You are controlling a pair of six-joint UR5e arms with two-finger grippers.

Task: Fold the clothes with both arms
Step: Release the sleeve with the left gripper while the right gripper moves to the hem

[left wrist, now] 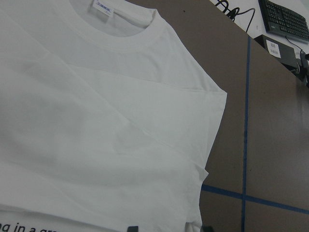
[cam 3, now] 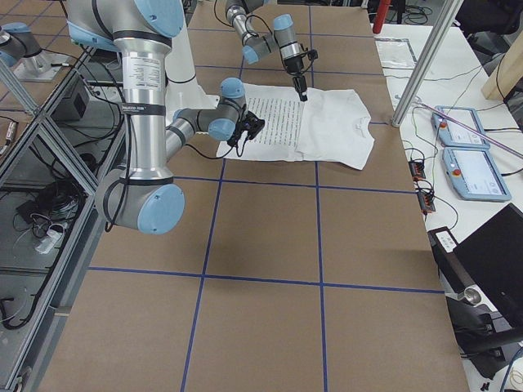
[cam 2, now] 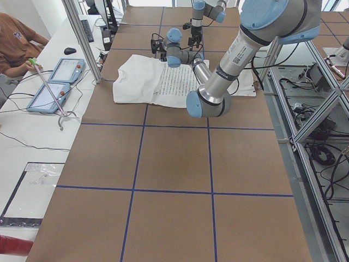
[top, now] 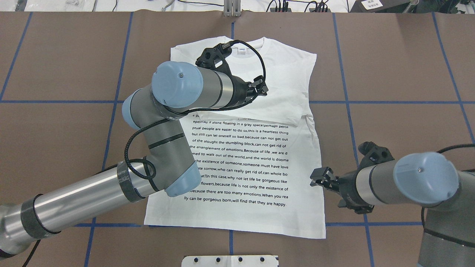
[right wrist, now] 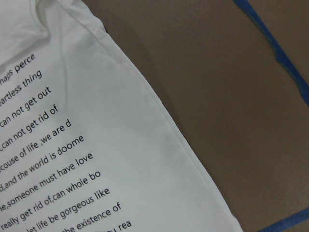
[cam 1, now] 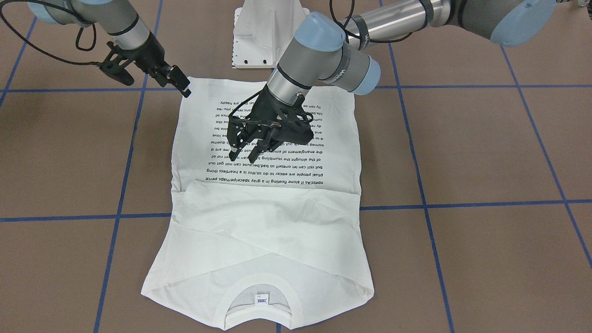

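Observation:
The clothes are one white shirt [top: 256, 155] lying flat with its printed text up, collar [cam 1: 259, 289] and tag at the far end from the robot. Both sleeves are folded in across the chest [left wrist: 120, 121]. My left gripper [cam 1: 247, 147] hovers over the folded part near the top of the text block, open and holding nothing. Only its fingertips [left wrist: 132, 228] show at the bottom of the left wrist view. My right gripper [top: 318, 178] hangs at the shirt's right side edge near the hem, open and empty. That plain edge [right wrist: 159, 121] fills the right wrist view, with no fingers showing.
The white pedestal base [cam 1: 263, 37] stands just behind the shirt's hem. Brown table with blue tape lines [top: 349, 111] spreads on all sides. A person [cam 2: 16, 38] sits at a side desk with control tablets [cam 2: 60, 82]. A keyboard [left wrist: 285, 21] lies beyond the far edge.

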